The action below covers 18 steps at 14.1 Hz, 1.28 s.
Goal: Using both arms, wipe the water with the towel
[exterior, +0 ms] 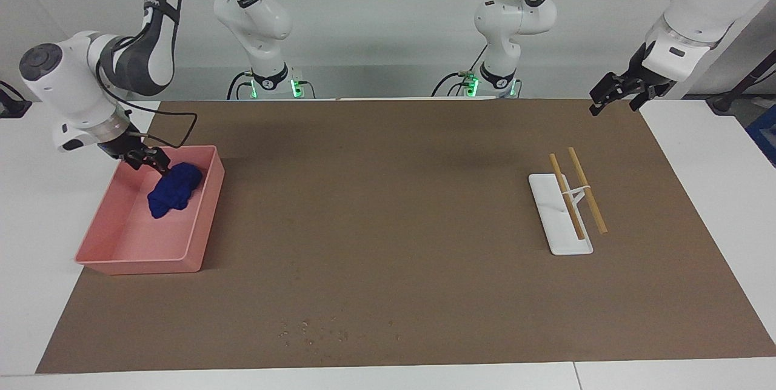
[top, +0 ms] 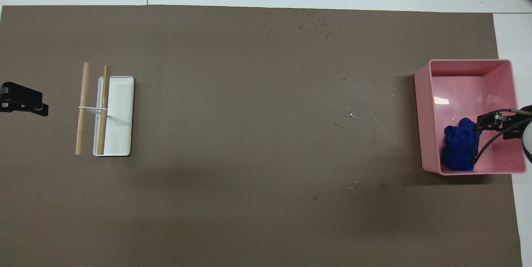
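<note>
The blue towel (exterior: 175,188) lies bunched in the pink tray (exterior: 203,220), in the part nearer to the robots; it also shows in the overhead view (top: 458,146). My right gripper (exterior: 159,162) is above the tray at the towel's edge, opening. The water (exterior: 315,329) is a patch of tiny droplets on the brown mat near the edge farthest from the robots (top: 320,25). My left gripper (exterior: 618,97) waits open and empty, raised over the mat's edge at the left arm's end (top: 25,101).
A white flat holder (exterior: 561,238) with two wooden sticks (exterior: 587,190) lies toward the left arm's end (top: 120,134). A few more pale specks (top: 352,115) dot the mat between the pink tray (top: 424,117) and the middle.
</note>
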Each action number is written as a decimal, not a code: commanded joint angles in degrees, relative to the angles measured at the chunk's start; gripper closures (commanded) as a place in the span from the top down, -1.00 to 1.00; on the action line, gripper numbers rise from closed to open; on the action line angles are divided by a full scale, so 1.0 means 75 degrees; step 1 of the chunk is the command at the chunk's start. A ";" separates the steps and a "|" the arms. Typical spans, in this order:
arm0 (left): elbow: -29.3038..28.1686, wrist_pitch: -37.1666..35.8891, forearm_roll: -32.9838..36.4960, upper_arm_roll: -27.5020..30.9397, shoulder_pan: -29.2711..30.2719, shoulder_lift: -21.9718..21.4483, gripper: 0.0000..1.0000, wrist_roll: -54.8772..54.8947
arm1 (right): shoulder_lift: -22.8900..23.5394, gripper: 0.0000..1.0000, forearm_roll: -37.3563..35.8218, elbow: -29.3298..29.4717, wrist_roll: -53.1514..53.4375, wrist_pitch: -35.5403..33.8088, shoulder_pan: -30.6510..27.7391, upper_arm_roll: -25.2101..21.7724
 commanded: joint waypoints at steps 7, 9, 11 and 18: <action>0.0049 0.0026 -0.0065 0.0082 -0.0117 -0.0033 1.00 0.0097 | -0.0136 1.00 -0.0167 0.2719 0.1713 -0.2783 0.2283 0.0054; 0.0049 0.0037 -0.0065 0.0070 -0.0117 -0.0057 1.00 0.0086 | -0.0124 1.00 -0.0074 0.2990 0.1983 -0.2890 0.2426 0.0054; 0.0049 0.0037 -0.0065 0.0070 -0.0117 -0.0057 1.00 0.0086 | -0.0112 1.00 0.0032 0.3166 0.1985 -0.3018 0.2367 0.0031; 0.0037 0.0037 -0.0065 0.0000 -0.0129 -0.0080 1.00 0.0027 | -0.0393 1.00 0.0020 0.2851 0.1785 -0.3195 0.2133 -0.0028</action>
